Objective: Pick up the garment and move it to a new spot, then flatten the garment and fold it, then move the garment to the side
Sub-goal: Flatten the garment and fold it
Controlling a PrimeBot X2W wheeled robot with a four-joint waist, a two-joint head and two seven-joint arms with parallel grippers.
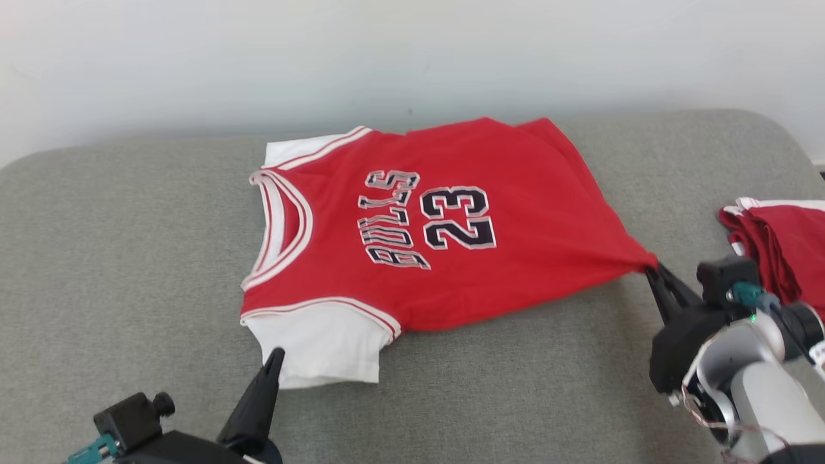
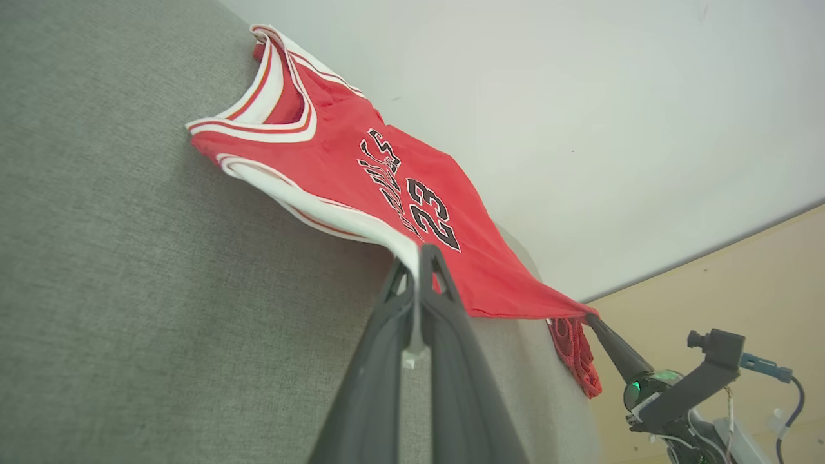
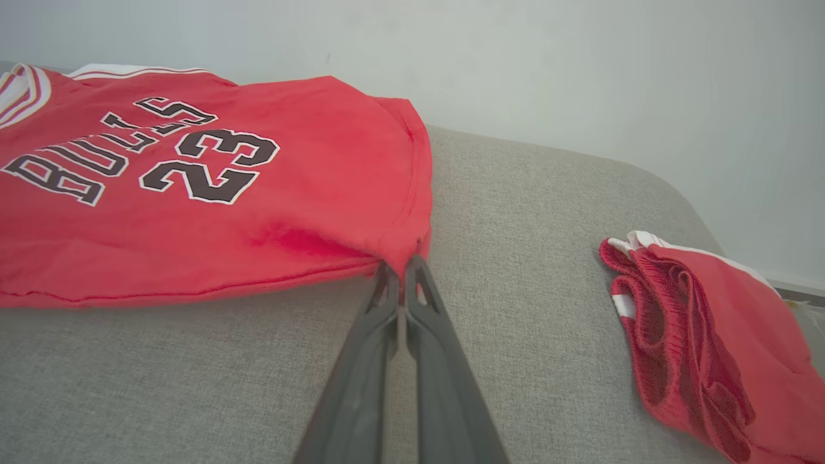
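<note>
The garment [image 1: 412, 225] is a red jersey with white sleeves and "BULLS 23" on it, spread over the grey cushion [image 1: 129, 258]. My left gripper [image 1: 276, 356] is shut on the hem of the near white sleeve [image 1: 316, 348]; the left wrist view shows the white cloth pinched between the fingers at the left gripper [image 2: 419, 254]. My right gripper [image 1: 651, 269] is shut on the jersey's bottom corner, which is drawn into a point; the right wrist view has the right gripper [image 3: 403, 267] pinching the red hem of the jersey [image 3: 193, 193].
A second red garment [image 1: 783, 241], bunched up, lies at the cushion's right end, close behind my right arm; it is the mesh pile [image 3: 696, 335] in the right wrist view. A pale wall [image 1: 412, 58] runs behind the cushion.
</note>
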